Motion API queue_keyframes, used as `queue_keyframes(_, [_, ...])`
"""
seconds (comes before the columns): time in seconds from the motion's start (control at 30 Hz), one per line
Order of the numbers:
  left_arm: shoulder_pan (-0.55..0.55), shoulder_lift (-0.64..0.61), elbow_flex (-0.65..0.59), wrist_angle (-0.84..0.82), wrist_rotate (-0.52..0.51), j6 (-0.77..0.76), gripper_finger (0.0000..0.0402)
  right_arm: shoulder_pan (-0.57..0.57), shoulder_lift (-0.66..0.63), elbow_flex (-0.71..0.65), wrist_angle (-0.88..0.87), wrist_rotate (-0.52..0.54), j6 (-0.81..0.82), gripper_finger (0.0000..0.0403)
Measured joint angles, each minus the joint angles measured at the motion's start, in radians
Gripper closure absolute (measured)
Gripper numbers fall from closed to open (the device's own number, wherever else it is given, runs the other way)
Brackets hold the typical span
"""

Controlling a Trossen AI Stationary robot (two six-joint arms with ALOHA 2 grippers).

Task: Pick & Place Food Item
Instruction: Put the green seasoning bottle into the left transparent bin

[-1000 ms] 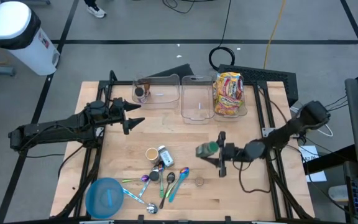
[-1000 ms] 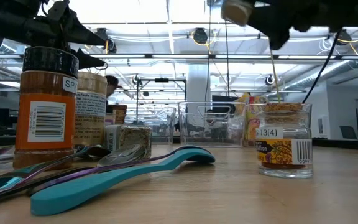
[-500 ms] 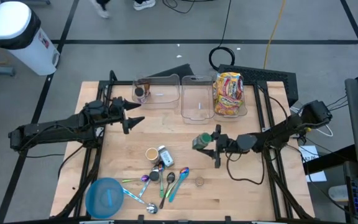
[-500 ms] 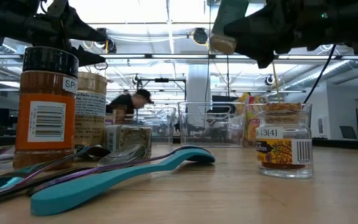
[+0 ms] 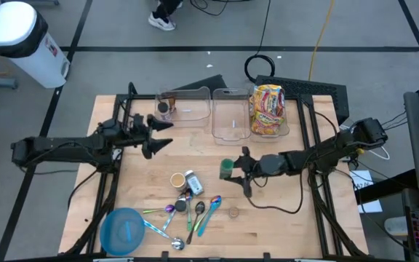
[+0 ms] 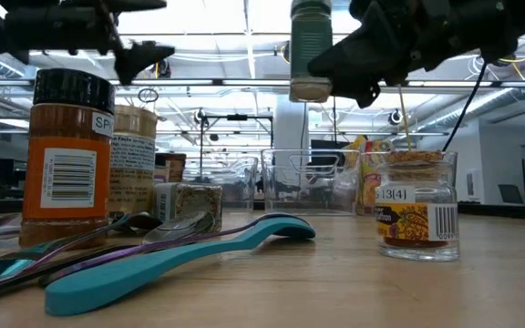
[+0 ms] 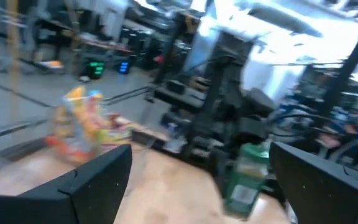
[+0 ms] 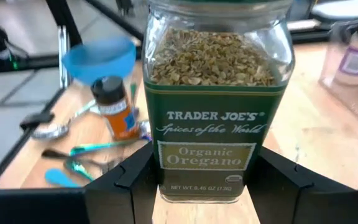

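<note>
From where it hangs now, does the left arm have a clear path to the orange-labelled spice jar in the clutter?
Probably yes. The left gripper hangs open with nothing in it, above bare table well behind the orange-labelled spice jar. The right gripper, shut on the oregano jar, is off to the side.

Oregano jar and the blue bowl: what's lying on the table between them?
In the high view, spice jars and colourful spoons lie between the oregano jar and the blue bowl.

Even overhead light leaves soft shadows on the desk [image 5: 282,218], ceiling lamps [image 6: 292,52] glare in the low view, and the left wrist view is smeared with motion blur.
</note>
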Motion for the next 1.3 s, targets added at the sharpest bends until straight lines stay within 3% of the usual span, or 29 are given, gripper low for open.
queue_keyframes(0.13, [-0.101,0.181,0.000,0.221,-0.024,-0.011,0.0018,0.014,0.008,0.010,-0.025,0.001,0.000,0.0215])
queue_keyframes(0.3, [-0.185,0.450,0.033,0.577,-0.211,0.023,0.0022,0.024,0.016,0.009,-0.043,0.002,-0.024,0.0215])
queue_keyframes(0.37, [-0.197,0.525,0.087,0.600,-0.188,0.018,0.0020,0.024,0.014,0.010,-0.064,0.004,-0.028,0.0215])
queue_keyframes(0.43, [-0.207,0.571,0.185,0.502,-0.081,0.020,0.0019,0.022,0.016,0.009,-0.087,0.006,-0.025,0.0215])
queue_keyframes(0.5, [-0.225,0.595,0.307,0.282,-0.030,0.037,0.0020,0.022,0.016,0.009,-0.090,0.006,-0.024,0.0215])
queue_keyframes(0.67, [-0.274,0.698,0.689,-0.465,-0.134,0.182,0.0031,0.021,0.015,0.009,-0.098,0.006,-0.033,0.0215])
queue_keyframes(0.77, [-0.293,0.798,0.874,-0.699,-0.147,0.231,0.0040,0.021,0.015,0.009,-0.098,0.006,-0.041,0.0215])
queue_keyframes(1.0, [-0.343,0.982,1.096,-0.811,-0.131,0.320,0.0048,0.021,0.015,0.009,-0.099,0.006,-0.056,0.0215])
queue_keyframes(1.3, [-0.350,1.020,1.117,-0.859,-0.138,0.337,0.0048,0.021,0.015,0.009,-0.102,0.004,-0.064,0.0215])
